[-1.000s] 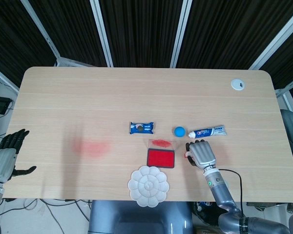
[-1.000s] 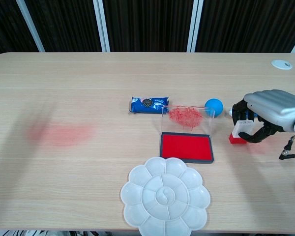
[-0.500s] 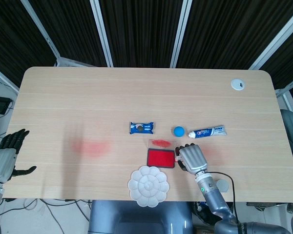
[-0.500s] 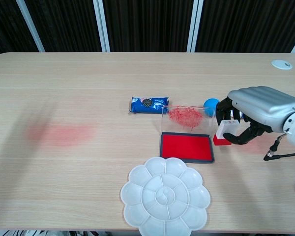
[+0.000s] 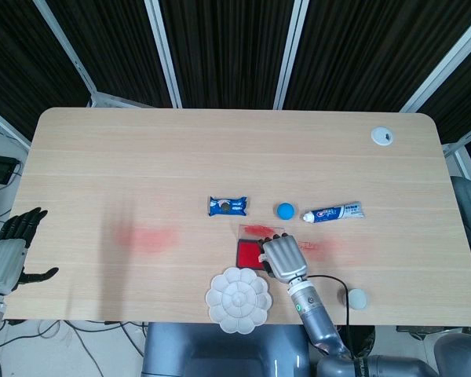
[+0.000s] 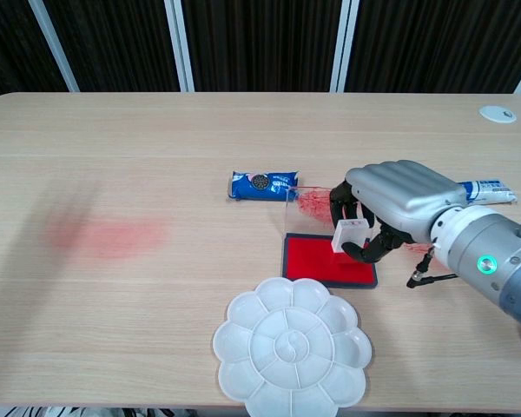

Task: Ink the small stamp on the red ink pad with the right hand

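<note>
Over the last second the right hand (image 6: 391, 201) was carried leftward across the counter (image 6: 156, 156), from a spot right of the red ink pad (image 6: 317, 265) to a position directly above the pad's right part. The small stamp (image 6: 348, 234) was carried along with it; in the chest view its white body was seen pinched between the fingers (image 6: 358, 253), the other fingers curled over the top. The stamp's red base, visible in the earlier frames, was no longer distinguishable against the pad, so contact with the ink surface could not be confirmed; the stamp was judged to be at or just above it.

In the head view the right hand (image 5: 279, 257) covered the right half of the pad (image 5: 247, 252), with the pad's clear lid (image 6: 308, 201), smeared red, standing open behind.

The left hand (image 5: 12, 253) was seen only at the lower left edge of the head view, off the counter, unchanged in all frames, its fingers spread and holding nothing.

The cookie packet (image 6: 262, 185), toothpaste tube (image 5: 334, 213) and white palette (image 6: 291, 352) were not displaced; the blue ball shifted slightly left.

Interpretation: the transport step was taken as essentially complete. A downward press on the pad was judged to be what remained. Risk noted: the hand was near the raised lid.
</note>
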